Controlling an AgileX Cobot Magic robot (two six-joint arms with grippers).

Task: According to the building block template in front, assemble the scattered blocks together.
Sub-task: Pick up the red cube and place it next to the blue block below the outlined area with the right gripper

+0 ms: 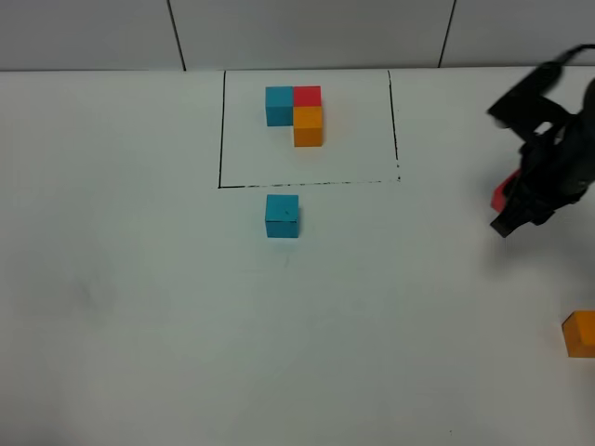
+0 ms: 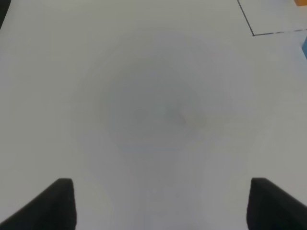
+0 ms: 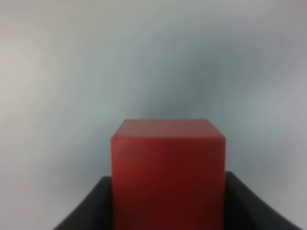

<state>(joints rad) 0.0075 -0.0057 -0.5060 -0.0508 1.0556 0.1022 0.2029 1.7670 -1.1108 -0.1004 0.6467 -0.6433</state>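
The building block template [image 1: 296, 113] sits in the upper centre of the exterior high view. It is three joined cubes inside a drawn black rectangle [image 1: 220, 130]: blue at left, red touching it on the right, orange directly below the red.

The scattered blocks number three, one per colour:
- The blue cube [image 1: 282, 216] rests on the table [image 1: 139, 325] just below the rectangle's lower line.
- The orange cube [image 1: 581, 334] lies at the right edge, lower half, partly cut off.
- The red cube [image 1: 503, 192] is at the right edge, mid-height, pinched by the right gripper [image 1: 513, 212]. The right wrist view shows a finger against each side face.

The left gripper [image 2: 162, 203] is spread wide over bare table and holds nothing. It does not appear in the exterior view.

Step in hand, as judged: carrying the red cube to the blue cube. The next move calls for setting it flush against the blue cube's right face, edges squared, without nudging the blue cube. The orange cube then goes below the red.
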